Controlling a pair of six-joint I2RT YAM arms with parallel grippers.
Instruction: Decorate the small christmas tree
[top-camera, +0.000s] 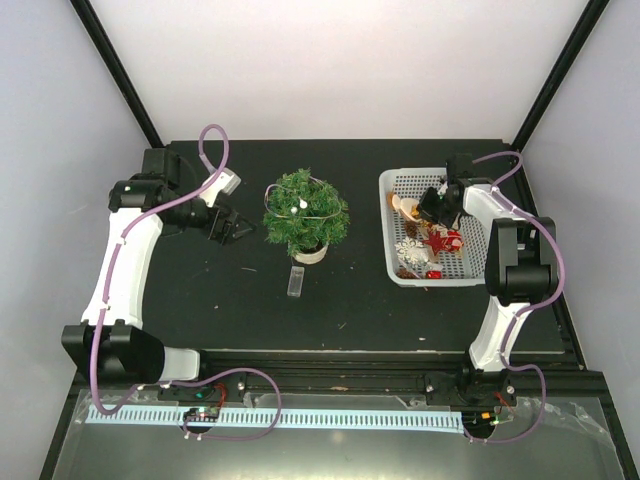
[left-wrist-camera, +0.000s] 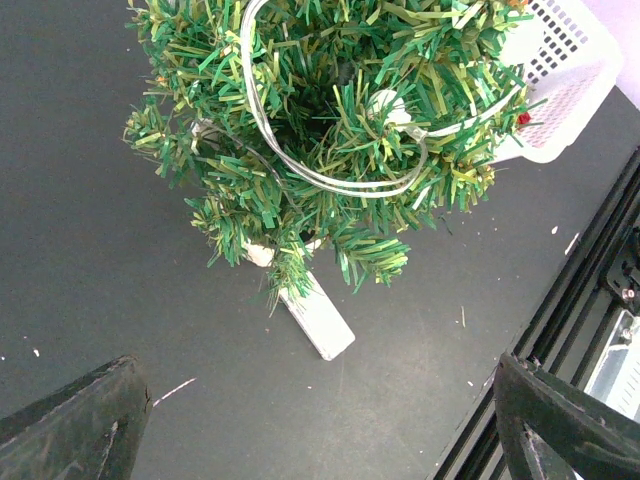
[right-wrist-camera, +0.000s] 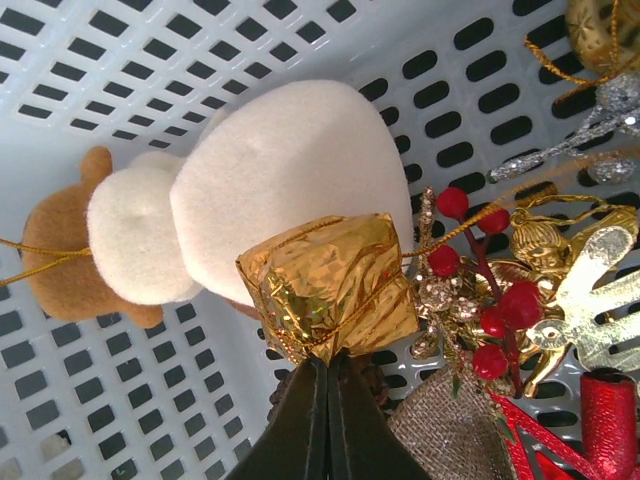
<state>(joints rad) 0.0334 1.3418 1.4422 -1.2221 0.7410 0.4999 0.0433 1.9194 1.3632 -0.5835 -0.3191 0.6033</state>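
The small christmas tree (top-camera: 305, 212) stands at the table's middle on a beige base, with a white wire loop (left-wrist-camera: 330, 180) and white balls in its branches; it fills the top of the left wrist view (left-wrist-camera: 330, 110). My left gripper (top-camera: 232, 228) is open and empty just left of the tree, its fingers (left-wrist-camera: 90, 420) wide apart. My right gripper (top-camera: 437, 205) is inside the white basket (top-camera: 388, 200). In the right wrist view it (right-wrist-camera: 328, 375) is shut, pinching the bottom corner of a gold foil gift box ornament (right-wrist-camera: 325, 285).
A flat white strip (top-camera: 295, 281) lies on the table in front of the tree base, also in the left wrist view (left-wrist-camera: 318, 315). The basket (right-wrist-camera: 100, 60) holds a white plush ornament with a brown end (right-wrist-camera: 260, 180), red berries (right-wrist-camera: 500, 310), burlap (right-wrist-camera: 440, 430) and a red star (top-camera: 440, 240).
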